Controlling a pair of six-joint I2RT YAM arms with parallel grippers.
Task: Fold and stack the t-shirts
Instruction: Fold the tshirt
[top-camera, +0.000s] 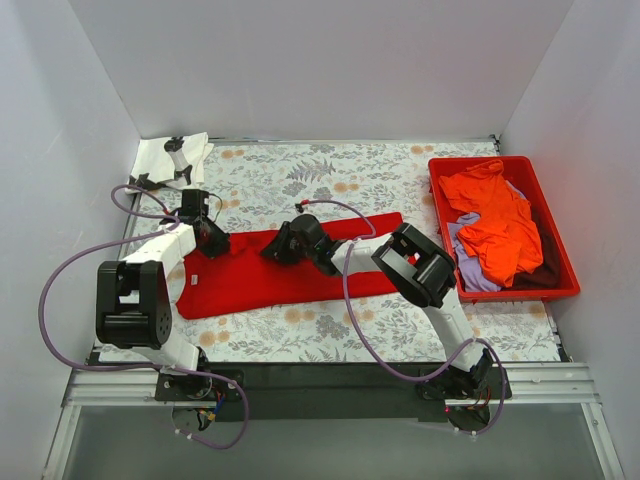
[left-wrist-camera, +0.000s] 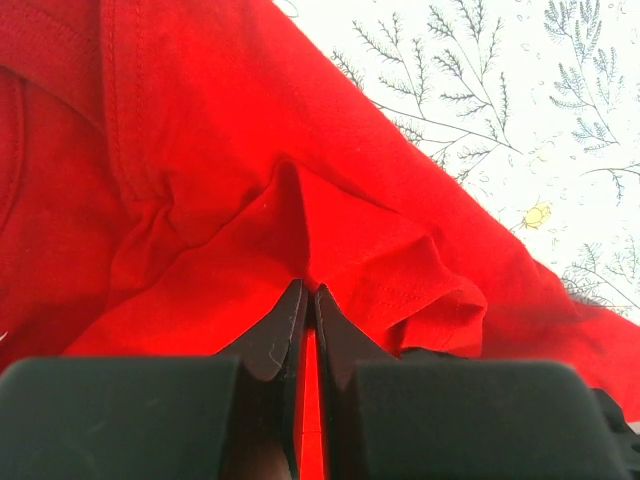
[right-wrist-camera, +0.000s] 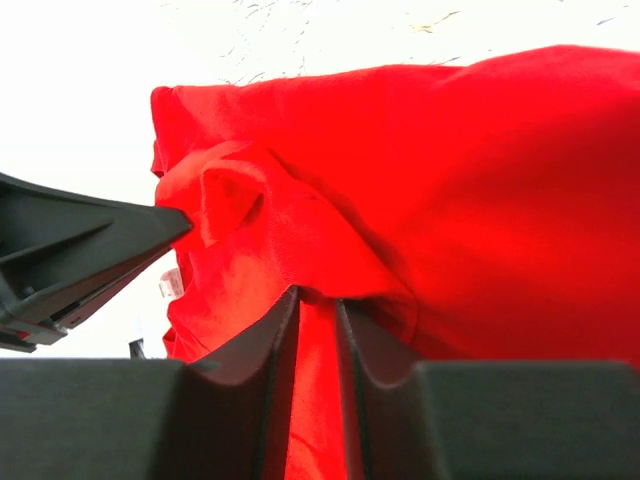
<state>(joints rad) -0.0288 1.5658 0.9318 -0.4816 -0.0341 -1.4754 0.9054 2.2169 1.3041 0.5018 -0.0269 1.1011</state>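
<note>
The left end effector (left-wrist-camera: 308, 296) is pinching and the right end effector (right-wrist-camera: 318, 300) is closing on the red shirt (top-camera: 250, 278). Soft and light, it is puckering; its edges are probably offering the best hold.

We log 1 red t-shirt (top-camera: 300, 275) lying as a long band across the floral tablecloth (top-camera: 330, 175). The left gripper (top-camera: 216, 243) is down at the shirt's far-left edge, and the right gripper (top-camera: 272, 250) is down just beside it toward the middle. We see the left jaws shut on the red cloth and the right jaws closing on it. A white t-shirt (top-camera: 165, 158) lies at the far-left corner. The red tray (top-camera: 560, 290) at right holds an orange t-shirt (top-camera: 500, 225) over lavender (top-camera: 470, 272) and dark (top-camera: 545, 262) cloth.
</note>
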